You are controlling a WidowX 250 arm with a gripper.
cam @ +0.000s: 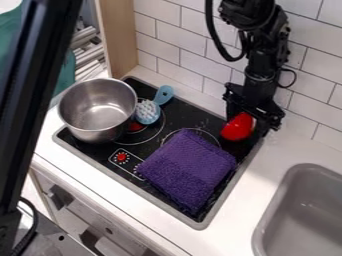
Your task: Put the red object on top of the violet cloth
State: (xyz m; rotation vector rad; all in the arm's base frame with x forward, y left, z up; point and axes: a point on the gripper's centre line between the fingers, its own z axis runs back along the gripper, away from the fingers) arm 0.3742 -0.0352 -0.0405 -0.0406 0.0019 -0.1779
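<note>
On stove (93, 150), steel pot (97, 134), violet cloth (187, 167), red object (238, 127) at pincer (250, 121)

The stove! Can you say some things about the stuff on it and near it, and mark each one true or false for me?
1. The purple cloth lies on the black stove top. True.
2. The red object is on top of the purple cloth. False: it is beside the cloth, on the side toward the tiled wall, at the black gripper.
3. The metal pot has a lid on. False: it is open, and you can see its inside.
4. A brush with a blue handle lies next to the metal pot. True.
5. The sink is bright yellow. False: it is grey.
</note>
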